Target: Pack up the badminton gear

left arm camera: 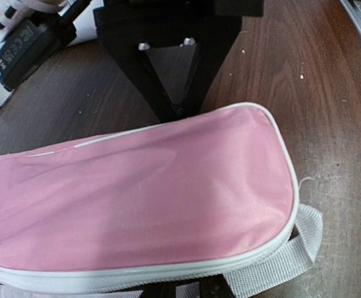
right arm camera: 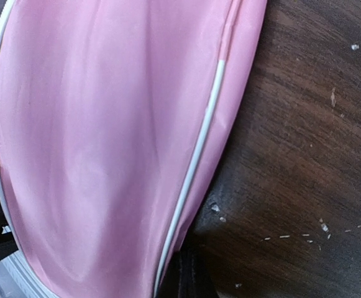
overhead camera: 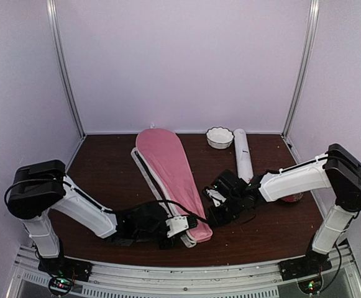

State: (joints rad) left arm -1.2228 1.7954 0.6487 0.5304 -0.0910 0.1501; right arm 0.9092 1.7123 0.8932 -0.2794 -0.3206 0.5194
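Note:
A long pink cover (overhead camera: 168,167) with white piping lies diagonally on the dark wooden table (overhead camera: 105,167), its narrow end nearest me. My left gripper (overhead camera: 181,226) is at that near end. In the left wrist view the dark tips of my left gripper (left arm camera: 186,290) show at the bottom edge, slightly open, with the cover's white strap between them. My right gripper (overhead camera: 212,211) is shut against the cover's right edge (right arm camera: 192,161); only a dark tip of the gripper (right arm camera: 189,273) shows, and I cannot tell whether it pinches fabric. A long white tube (overhead camera: 242,155) lies to the right.
A small white scalloped bowl (overhead camera: 219,137) stands at the back beside the tube's far end. A red dish (overhead camera: 292,198) peeks out behind my right forearm. The right gripper's black body (left arm camera: 168,56) sits just beyond the cover in the left wrist view. White walls enclose the table.

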